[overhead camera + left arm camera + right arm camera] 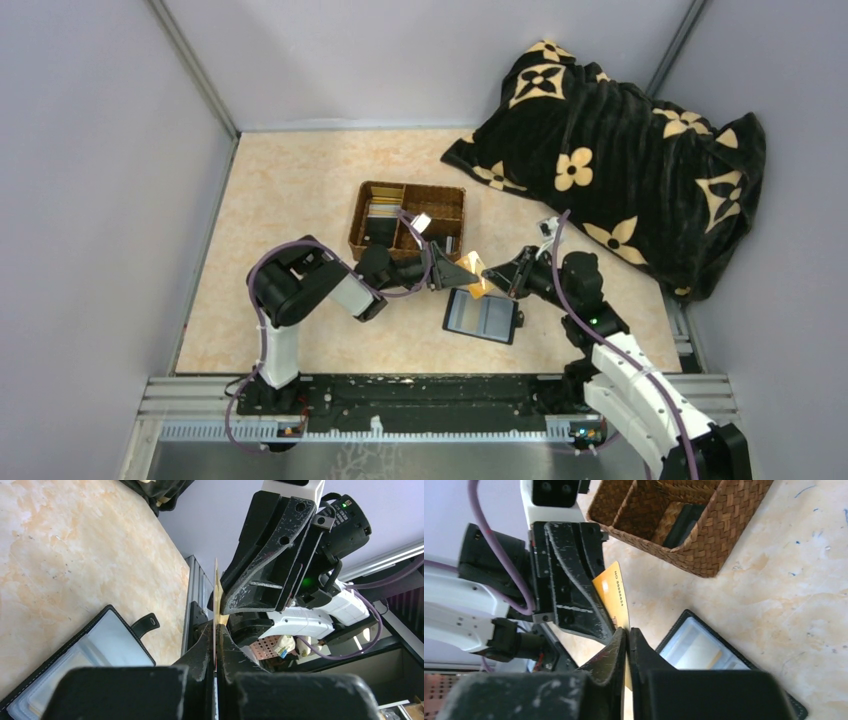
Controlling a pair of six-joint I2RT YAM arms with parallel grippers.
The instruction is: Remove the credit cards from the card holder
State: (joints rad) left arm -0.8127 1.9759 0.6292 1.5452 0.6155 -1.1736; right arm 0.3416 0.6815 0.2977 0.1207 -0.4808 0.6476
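The gold credit card (pixel 616 596) was not in the card holder. It was in the air, a little above the middle of the table (pixel 290 190), standing on its edge between the two grippers. The left gripper (pixel 216 630) was fully closed, with the card's thin edge pinched between its fingers. The right gripper (pixel 626 636) came from the other side, and its fingers were pressed almost together with the lower part of the same card between them, so both grippers had hold of it.

The card holder (pixel 483 315) lay open and flat on the table, just below the two grippers in the top view, with its grey inside facing up and its small strap (pixel 146 623) spread out to the side. Whether other cards were in its slots I could not tell.

The brown wicker tray (pixel 408 218) stood near, above the grippers, with dark things in its compartments. A black blanket with cream flowers (pixel 620 160) lay at the upper right.
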